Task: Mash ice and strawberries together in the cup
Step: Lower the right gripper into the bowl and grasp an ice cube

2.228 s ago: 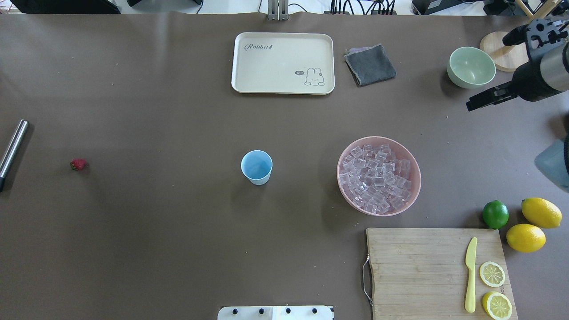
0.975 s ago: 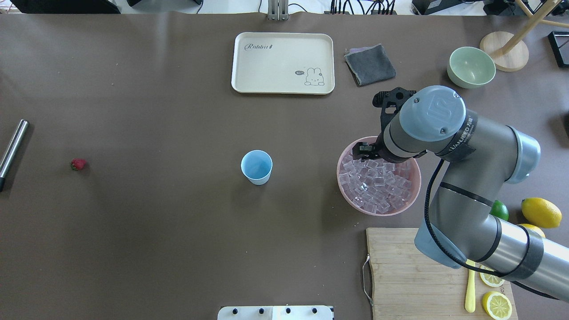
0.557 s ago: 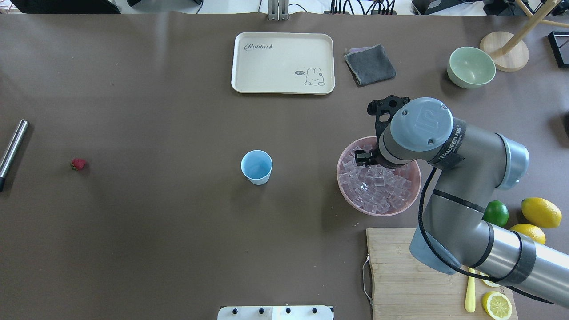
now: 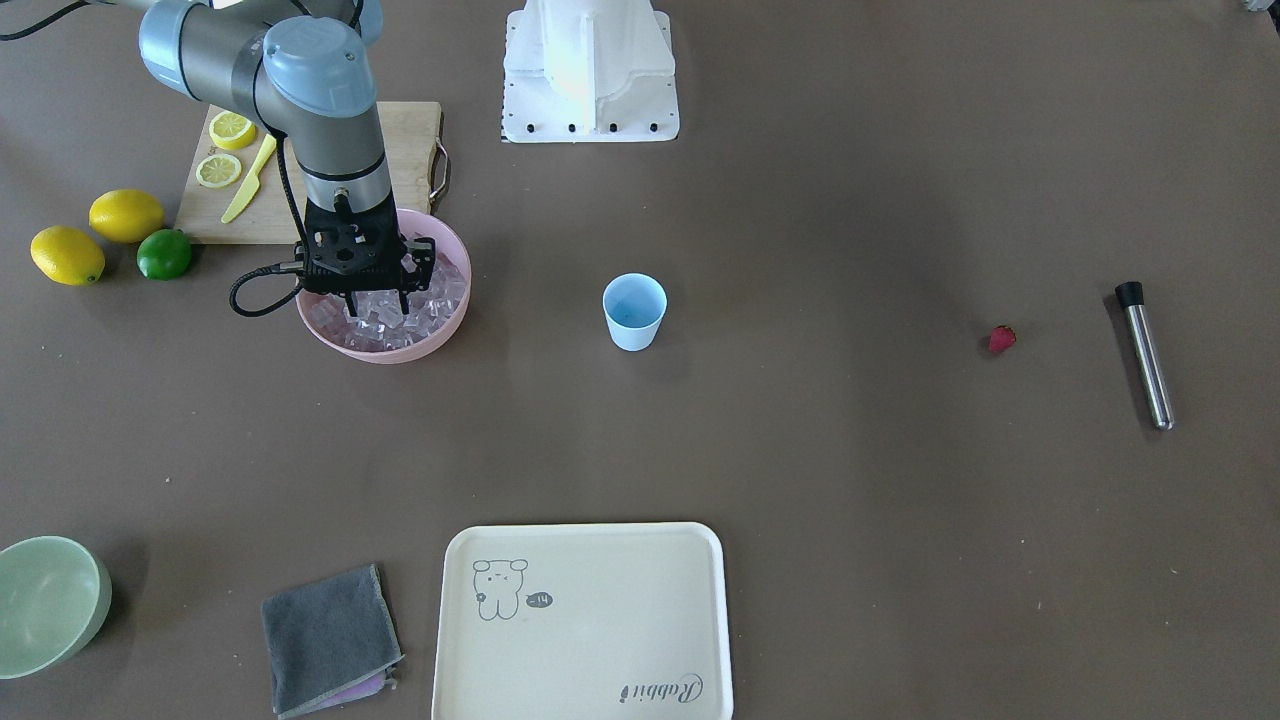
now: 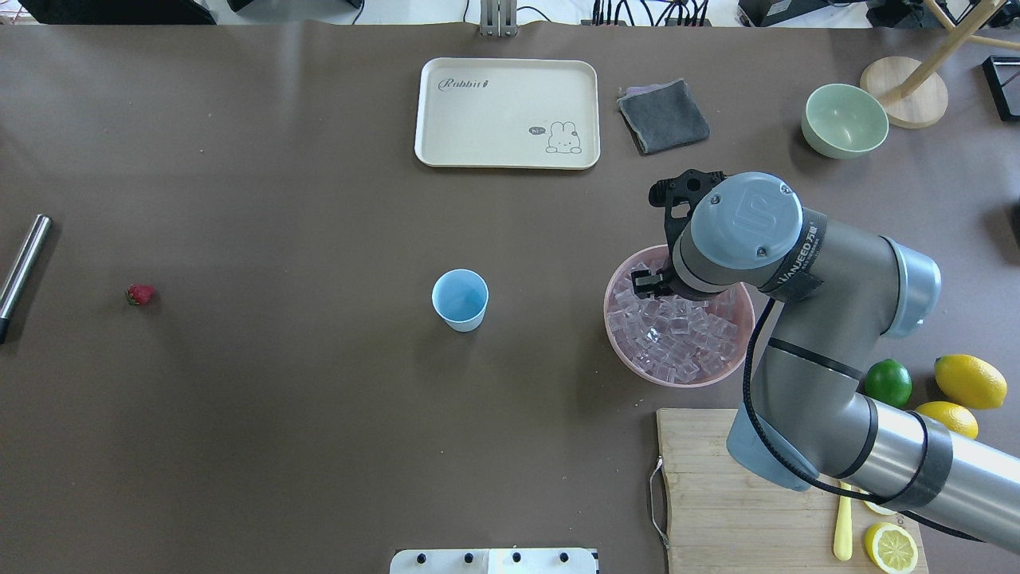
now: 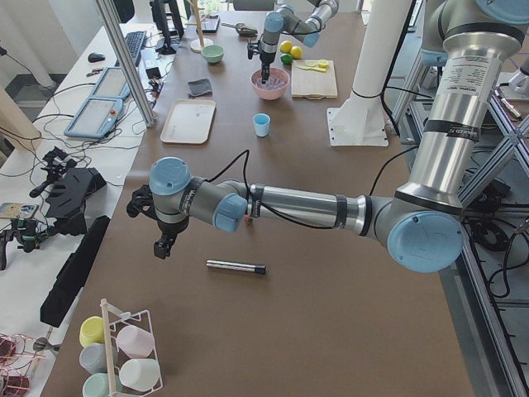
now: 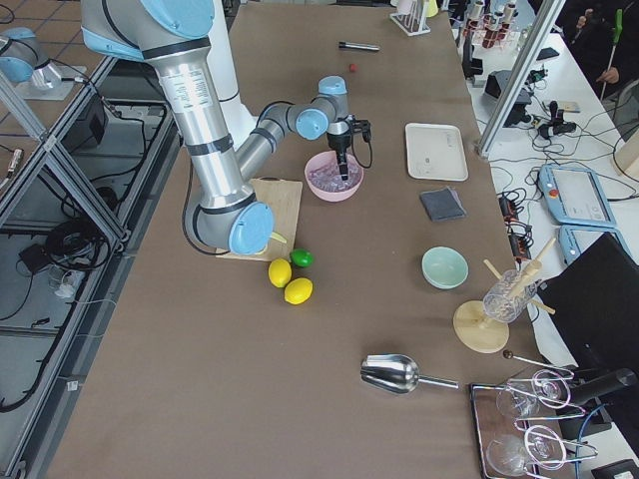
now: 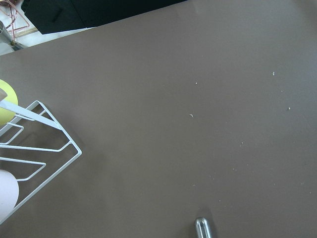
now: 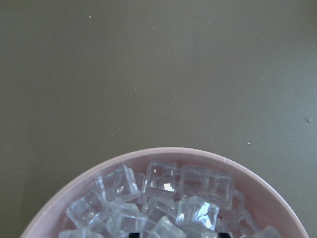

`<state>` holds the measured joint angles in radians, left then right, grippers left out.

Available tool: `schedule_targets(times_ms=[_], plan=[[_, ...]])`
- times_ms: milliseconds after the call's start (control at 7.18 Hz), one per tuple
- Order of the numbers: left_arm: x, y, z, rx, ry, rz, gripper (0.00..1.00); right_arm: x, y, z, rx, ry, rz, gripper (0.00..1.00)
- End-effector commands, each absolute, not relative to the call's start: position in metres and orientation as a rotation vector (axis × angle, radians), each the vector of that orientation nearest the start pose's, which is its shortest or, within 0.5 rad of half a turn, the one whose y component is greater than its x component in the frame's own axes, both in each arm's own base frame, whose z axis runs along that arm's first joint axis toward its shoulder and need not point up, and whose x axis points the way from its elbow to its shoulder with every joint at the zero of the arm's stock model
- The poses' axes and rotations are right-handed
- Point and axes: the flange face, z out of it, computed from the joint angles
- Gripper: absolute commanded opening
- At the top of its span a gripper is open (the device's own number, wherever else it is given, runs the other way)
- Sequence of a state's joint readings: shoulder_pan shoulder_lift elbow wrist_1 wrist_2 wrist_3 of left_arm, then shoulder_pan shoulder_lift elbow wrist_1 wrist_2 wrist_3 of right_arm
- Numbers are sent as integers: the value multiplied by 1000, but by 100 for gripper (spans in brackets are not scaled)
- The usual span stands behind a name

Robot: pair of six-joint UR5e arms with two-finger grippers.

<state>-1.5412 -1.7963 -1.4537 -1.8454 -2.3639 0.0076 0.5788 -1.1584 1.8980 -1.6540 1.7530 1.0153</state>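
Two seconds ago my right arm was parked at the far right edge. Now it has swung in, and the right claw [image 4: 375, 300] has dropped into the pink bowl [image 4: 385, 358]. Its fingers are spread, the tips just above the ice [image 9: 197, 210]. I cannot tell whether a cube sits between them. I judge this to be the first pick: nothing has gone into the cup [image 5: 460, 299] yet.

The cup stands upright and empty mid-table, well left of the bowl in the overhead view. The strawberry [image 5: 141, 295] lies unmoved far to the left, near the steel rod [image 5: 24, 267].

My left claw [image 6: 163, 246] hangs over the table [image 5: 319, 438] close to that rod. Whether it is released or clenched, I cannot tell.

The cubes are clear, glassy and square-edged, heaped loosely, so I expect them to slip and shift when squeezed. The bowl is smooth, rounded plastic. The cup is pale blue, tapered and light, and looks likely to tip. The strawberry is small, lumpy and dark red, and the rod is polished metal.
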Motion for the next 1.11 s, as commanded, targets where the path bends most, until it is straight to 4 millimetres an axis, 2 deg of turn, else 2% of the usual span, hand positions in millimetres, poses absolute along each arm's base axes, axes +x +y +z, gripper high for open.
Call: schedule_targets(times_ms=[0,139,836,975], plan=[[-46,-604,563,354,787,184,99,-443,-427,304,204,-641,-38,61],[-46,-604,563,354,787,184,99,-446,-428,310,199,-628,-39,61],[-46,-602,562,353,809,187,99,-451,-425,309,204,-624,-45,46],[-47,-602,562,354,809,185,99,-446,-426,307,207,-630,-41,46]])
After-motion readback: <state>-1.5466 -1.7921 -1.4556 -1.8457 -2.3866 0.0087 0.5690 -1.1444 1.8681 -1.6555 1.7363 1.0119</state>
